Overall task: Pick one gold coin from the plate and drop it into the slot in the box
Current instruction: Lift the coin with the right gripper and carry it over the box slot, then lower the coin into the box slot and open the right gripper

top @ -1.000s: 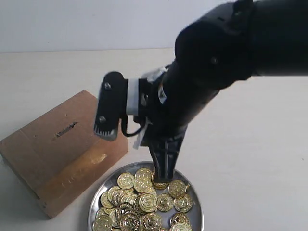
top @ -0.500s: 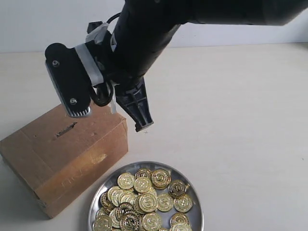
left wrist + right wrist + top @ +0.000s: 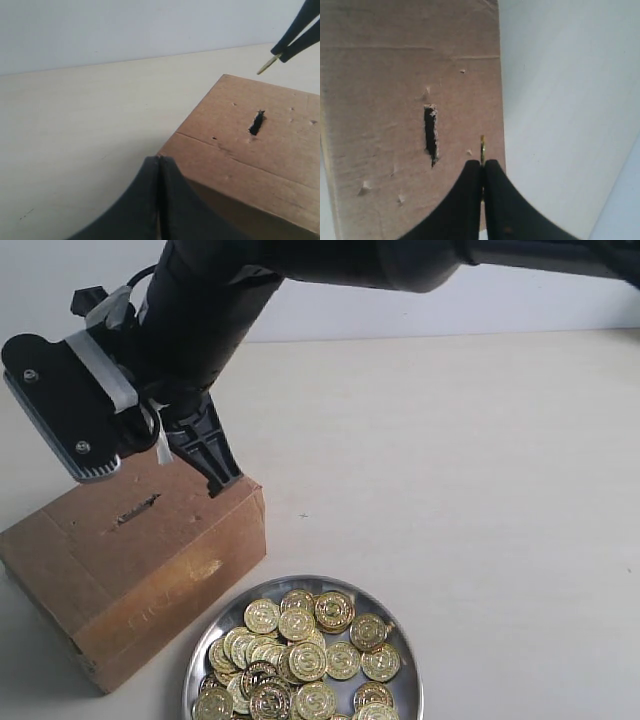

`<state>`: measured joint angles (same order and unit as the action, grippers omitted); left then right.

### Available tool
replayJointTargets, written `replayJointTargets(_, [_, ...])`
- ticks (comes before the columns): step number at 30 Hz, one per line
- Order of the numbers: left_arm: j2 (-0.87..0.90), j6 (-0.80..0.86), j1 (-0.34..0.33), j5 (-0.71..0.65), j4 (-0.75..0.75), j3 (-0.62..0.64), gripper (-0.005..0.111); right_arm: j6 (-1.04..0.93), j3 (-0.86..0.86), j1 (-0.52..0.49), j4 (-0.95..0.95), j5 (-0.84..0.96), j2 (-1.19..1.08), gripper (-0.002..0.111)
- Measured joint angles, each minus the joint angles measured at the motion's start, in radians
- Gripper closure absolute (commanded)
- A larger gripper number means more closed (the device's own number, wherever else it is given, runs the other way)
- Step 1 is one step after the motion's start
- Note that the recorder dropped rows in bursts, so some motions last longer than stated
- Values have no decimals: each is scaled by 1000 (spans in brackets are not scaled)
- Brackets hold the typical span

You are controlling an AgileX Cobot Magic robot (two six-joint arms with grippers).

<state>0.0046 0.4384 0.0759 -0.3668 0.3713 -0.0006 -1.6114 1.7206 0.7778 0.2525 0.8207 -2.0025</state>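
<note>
1. Pale cream tabletop [image 3: 480,490] is carrying the whole scene, with a plain white wall [image 3: 500,300] rising behind it.
2. Nearest the exterior camera, the plate [image 3: 405,660] is sitting on the table, and a heap of gold coins [image 3: 300,655] is filling most of it.
3. Just beside the plate's left rim, the box [image 3: 150,560] is lying flat with its large brown face turned up. The slot [image 3: 137,509] is showing as a short dark slit in that face, with ragged edges.
4. In its wrist view, the left gripper [image 3: 159,162] is hanging low near one corner of the box. Its jaws are pressing together with nothing between them.
5. Above the box top, the right gripper [image 3: 481,165] is reaching across from the right side. Its jaws are pinching one gold coin [image 3: 482,145] edge-on, so only a thin gold sliver is poking past the tips.
6. That coin is hovering clear of the cardboard, beside the slot toward the box's edge, and is not in the opening.
</note>
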Motion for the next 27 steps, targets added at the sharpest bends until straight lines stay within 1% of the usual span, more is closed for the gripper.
replayJointTargets(6, [0, 0, 0, 0, 0, 0, 107, -20, 93, 0, 4, 39, -69, 108])
replayJointTargets(12, [0, 0, 0, 0, 0, 0, 107, -34, 152, 0, 6, 128, -113, 108])
replayJointTargets(19, [0, 0, 0, 0, 0, 0, 107, -36, 163, 0, 6, 203, -116, 108])
replayJointTargets(27, [0, 0, 0, 0, 0, 0, 107, -38, 163, 0, 12, 220, -142, 108])
